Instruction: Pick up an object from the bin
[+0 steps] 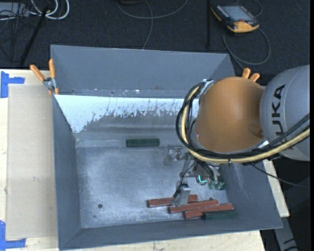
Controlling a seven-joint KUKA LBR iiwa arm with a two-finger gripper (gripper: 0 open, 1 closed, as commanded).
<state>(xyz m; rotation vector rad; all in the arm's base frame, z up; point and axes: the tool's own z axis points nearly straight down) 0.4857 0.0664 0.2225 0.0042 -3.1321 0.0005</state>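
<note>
The reddish-brown bars (194, 209) lay in a small heap directly under the gripper (182, 193), close to the near wall of the grey bin (94, 182); they were flat, narrow sticks, lying roughly side by side and partly overlapping, with their long sides running along that wall. The gripper's tip stood low over the left part of the heap as the camera saw it, at or just above the bars, though contact could not be made out, and whether the gripper was open or closed could not be told from this angle. One shorter reddish-brown bar (160, 203) stuck out from the heap to the view's left of the gripper, its nearer end just beside the tip. On the other side of the gripper, toward the arm, a dark green bar (220, 215) lay against the heap's far end, touching the longest brown stick. Toward the far wall was the gripper's other finger, a small grey metal piece (172, 155), apart from the heap. Farther the same way and more to the view's left, well apart from the gripper, a second dark green bar (143, 143) lay flat at the foot of the sloping far wall. Over the gripper hung the wrist's orange cover (230, 114), with black and yellow cables (184, 124) looped round its edge
</note>
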